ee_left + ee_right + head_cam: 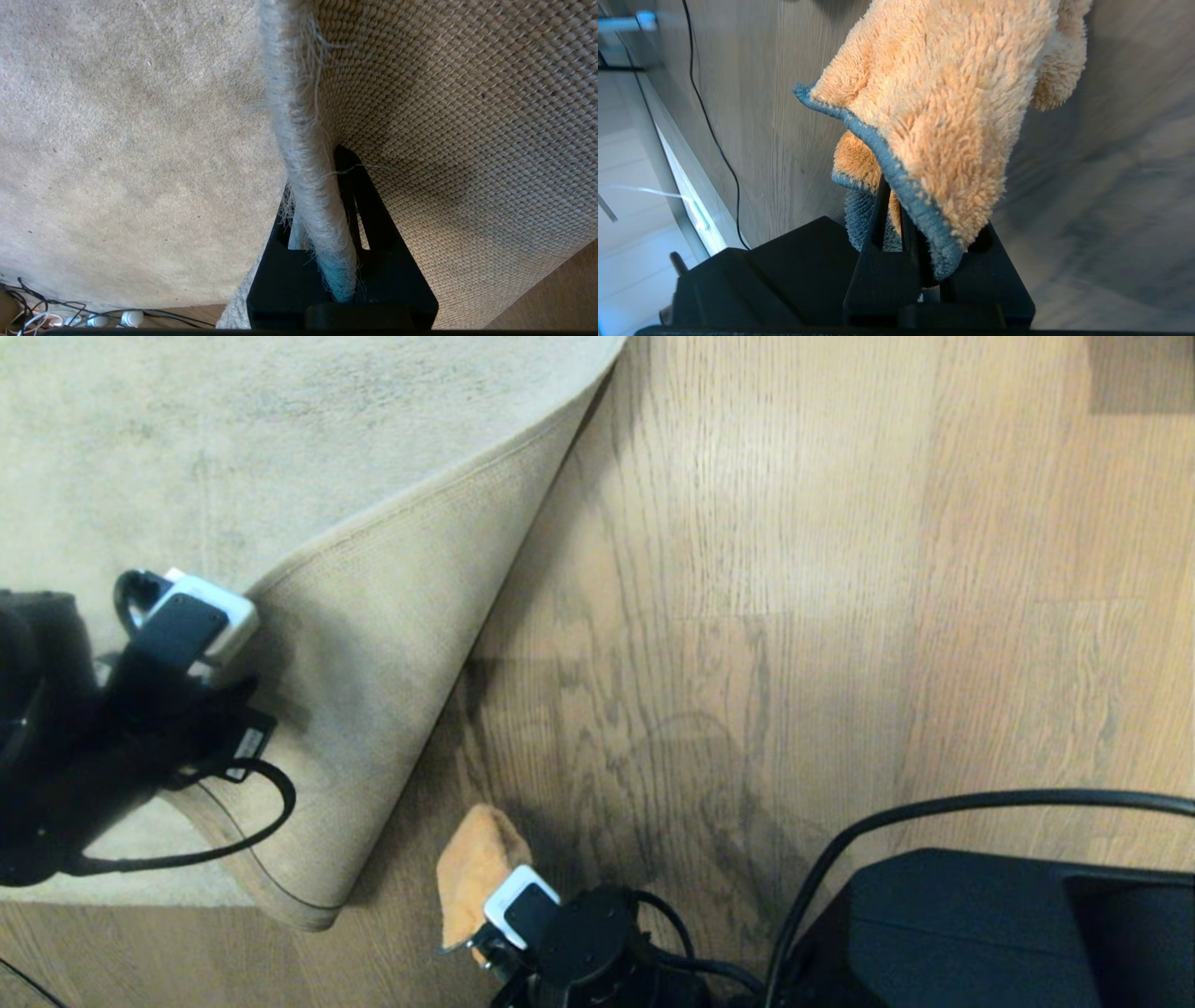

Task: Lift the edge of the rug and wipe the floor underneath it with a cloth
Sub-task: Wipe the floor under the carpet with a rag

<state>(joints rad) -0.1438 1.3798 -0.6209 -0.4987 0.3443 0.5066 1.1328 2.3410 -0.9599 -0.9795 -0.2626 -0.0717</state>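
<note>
The rug's corner is folded back, showing its beige woven backing [373,653] above the brown wood floor [747,616]. The rug edge [420,504] runs up and to the right from my left gripper [224,663]. That gripper is shut on the fuzzy grey rug edge [303,140], with a black finger on each side in the left wrist view [317,186]. The orange fluffy cloth [476,868] hangs just above the bare floor beside the raised corner. My right gripper [504,933] is shut on it. Up close, the cloth [943,107] and its blue-grey trim drape over the gripper [896,196].
My black right arm fills the bottom right, with a black cable [934,803] arching over it. Thin cables and white plugs [93,319] lie past the rug's side. A dark patch [1139,373] sits on the floor at the top right.
</note>
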